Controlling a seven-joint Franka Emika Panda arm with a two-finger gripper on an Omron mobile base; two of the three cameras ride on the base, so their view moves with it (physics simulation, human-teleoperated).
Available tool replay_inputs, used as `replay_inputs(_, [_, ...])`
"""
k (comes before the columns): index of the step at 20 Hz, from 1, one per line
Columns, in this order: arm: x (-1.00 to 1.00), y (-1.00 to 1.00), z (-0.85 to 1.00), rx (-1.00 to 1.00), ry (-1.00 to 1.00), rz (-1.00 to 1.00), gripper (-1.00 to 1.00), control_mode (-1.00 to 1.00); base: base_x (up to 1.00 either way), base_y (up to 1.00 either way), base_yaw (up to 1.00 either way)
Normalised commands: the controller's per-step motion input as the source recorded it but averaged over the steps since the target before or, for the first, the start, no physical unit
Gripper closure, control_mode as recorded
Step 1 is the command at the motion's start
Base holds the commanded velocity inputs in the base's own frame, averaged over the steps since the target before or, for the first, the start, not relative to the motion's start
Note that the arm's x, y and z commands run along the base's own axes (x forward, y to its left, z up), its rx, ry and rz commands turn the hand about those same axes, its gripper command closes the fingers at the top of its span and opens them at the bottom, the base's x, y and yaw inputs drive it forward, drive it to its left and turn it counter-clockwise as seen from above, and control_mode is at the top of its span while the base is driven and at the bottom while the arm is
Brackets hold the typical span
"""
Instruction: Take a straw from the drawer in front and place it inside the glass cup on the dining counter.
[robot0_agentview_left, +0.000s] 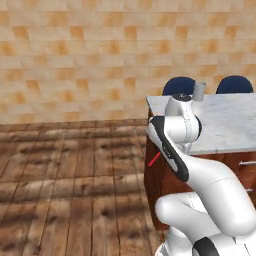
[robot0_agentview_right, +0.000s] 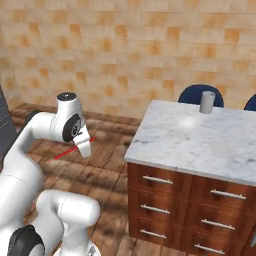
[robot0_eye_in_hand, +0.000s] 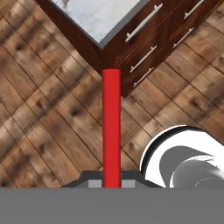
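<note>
My gripper (robot0_eye_in_hand: 111, 183) is shut on the straw (robot0_eye_in_hand: 111, 127), a thin red stick that runs straight up from the fingertips in the hand view. From the right base view the gripper (robot0_agentview_right: 80, 146) hangs above the wood floor, left of the dining counter (robot0_agentview_right: 200, 142), with the straw (robot0_agentview_right: 65, 153) sticking out to the left. A short piece of the straw (robot0_agentview_left: 154, 159) shows beside the forearm in the left base view. The glass cup (robot0_agentview_right: 207, 102) stands upright at the counter's far edge, well away from the gripper. The cup (robot0_agentview_left: 199, 91) also shows behind the arm. The task's drawer I cannot single out.
The counter's wood base carries several shut drawers (robot0_agentview_right: 158, 180) with silver bar handles. Two blue chairs (robot0_agentview_left: 178, 86) (robot0_agentview_left: 234, 85) stand behind the counter. Open wood floor (robot0_agentview_left: 65, 190) spreads to the left, and an orange tiled wall (robot0_agentview_right: 125, 50) closes the back.
</note>
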Motion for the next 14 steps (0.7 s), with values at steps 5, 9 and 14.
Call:
replay_inputs(5, [0.00,0.00,0.00,0.00,0.00,0.00,1.00,1.00,0.52,0.82,-0.39])
replay_inputs(9, [0.00,0.00,0.00,0.00,0.00,0.00,1.00,1.00,0.53,0.98,-0.37])
replay_inputs(14, [0.00,0.00,0.00,0.00,0.00,0.00,1.00,1.00,0.75,0.99,-0.39])
